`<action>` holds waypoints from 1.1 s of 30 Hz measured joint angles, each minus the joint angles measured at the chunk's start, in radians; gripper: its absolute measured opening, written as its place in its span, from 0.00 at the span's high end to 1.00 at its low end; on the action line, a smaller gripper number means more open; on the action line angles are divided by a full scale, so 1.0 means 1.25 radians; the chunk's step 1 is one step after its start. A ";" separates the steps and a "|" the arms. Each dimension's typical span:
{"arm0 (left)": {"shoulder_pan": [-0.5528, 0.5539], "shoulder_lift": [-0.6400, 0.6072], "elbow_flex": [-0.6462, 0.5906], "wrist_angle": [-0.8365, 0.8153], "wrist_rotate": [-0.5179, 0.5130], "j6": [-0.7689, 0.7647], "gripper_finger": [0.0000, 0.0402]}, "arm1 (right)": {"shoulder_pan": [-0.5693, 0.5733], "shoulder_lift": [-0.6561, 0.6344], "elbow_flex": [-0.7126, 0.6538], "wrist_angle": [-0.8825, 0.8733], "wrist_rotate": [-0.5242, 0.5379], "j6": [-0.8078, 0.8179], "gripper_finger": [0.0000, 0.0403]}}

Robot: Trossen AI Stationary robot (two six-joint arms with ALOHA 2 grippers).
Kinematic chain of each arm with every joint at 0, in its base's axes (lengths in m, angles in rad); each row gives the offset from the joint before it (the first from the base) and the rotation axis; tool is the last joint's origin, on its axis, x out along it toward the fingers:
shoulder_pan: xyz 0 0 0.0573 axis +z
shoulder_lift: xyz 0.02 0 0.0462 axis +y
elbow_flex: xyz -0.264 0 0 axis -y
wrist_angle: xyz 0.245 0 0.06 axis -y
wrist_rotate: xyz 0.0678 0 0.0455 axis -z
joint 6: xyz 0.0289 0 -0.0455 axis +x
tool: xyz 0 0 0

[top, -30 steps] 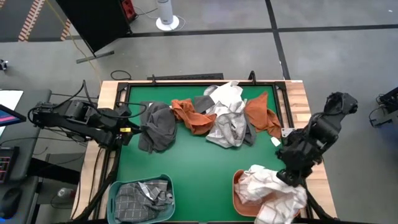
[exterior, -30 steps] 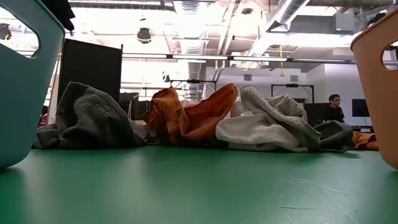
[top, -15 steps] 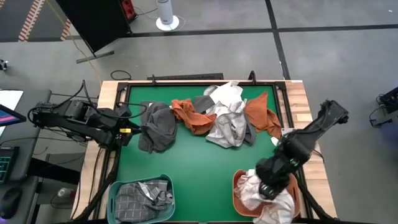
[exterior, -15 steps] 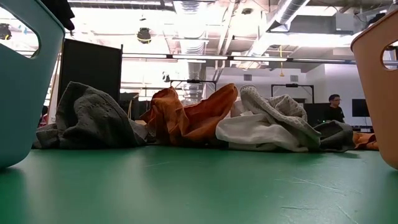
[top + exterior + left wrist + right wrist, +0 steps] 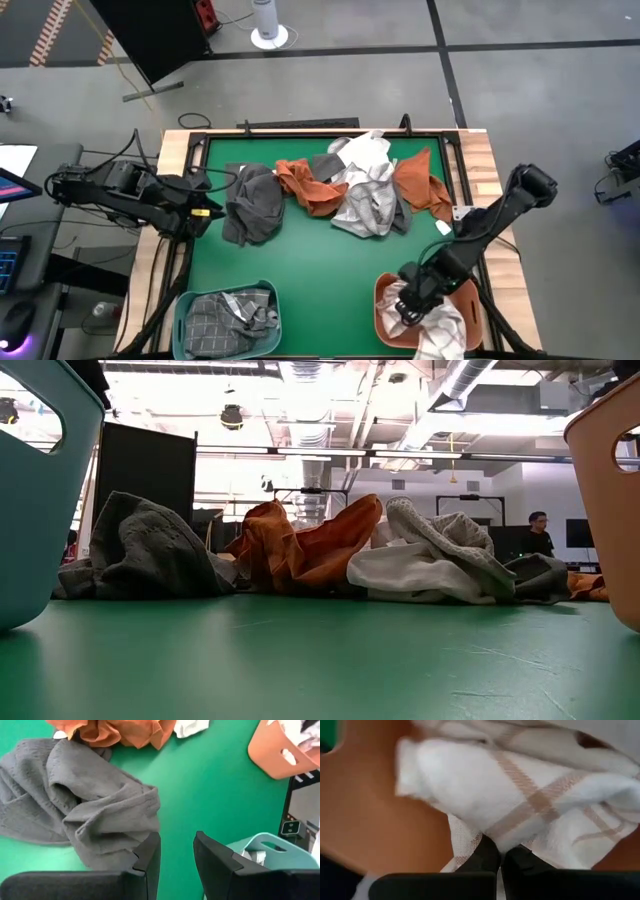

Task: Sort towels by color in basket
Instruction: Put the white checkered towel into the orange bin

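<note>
**Towel sorting: right claw down in the orange basket, pile still to clear**

High view: The right claw (image 5: 408,303) is lowered into the orange basket (image 5: 383,297) at the table's near right corner, pinched on a white checked towel (image 5: 437,335) that spills over the basket's rim. The left claw (image 5: 208,211) waits at the table's left edge, just beside a dark grey towel (image 5: 254,203). Rust orange (image 5: 308,185), white and light grey (image 5: 366,190) towels lie heaped along the far side of the green table (image 5: 310,265). A teal basket (image 5: 184,305) at the near left holds grey checked cloth.

Low view: The heap (image 5: 300,550) stands in soft humps and folds. I judge these cloths light, limp and unbreakable; a raised fold or ridge is the best hold.

Left wrist view: The left claw's fingers (image 5: 147,855) stand narrowly apart, holding nothing, above the dark grey towel's edge (image 5: 100,810).

Right wrist view: The fingertips (image 5: 487,856) are closed tight on a pinch of the white checked towel (image 5: 520,795). A grip this small may slip on loose cloth.
</note>
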 joint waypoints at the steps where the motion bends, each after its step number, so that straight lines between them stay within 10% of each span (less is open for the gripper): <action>1: 0.000 0.000 0.000 -0.007 0.000 0.000 0.73 | 0.008 -0.003 -0.021 0.019 0.010 0.034 0.93; 18: 0.000 0.000 0.000 -0.029 -0.003 0.017 0.73 | 0.018 0.003 -0.137 0.086 0.062 0.124 0.66; 26: 0.000 0.000 0.000 -0.038 0.010 0.029 0.73 | 0.008 -0.085 -0.074 0.034 0.045 0.118 0.34; 33: 0.000 0.001 0.000 -0.037 0.014 0.030 0.73 | 0.001 -0.171 0.051 -0.165 0.028 0.130 0.28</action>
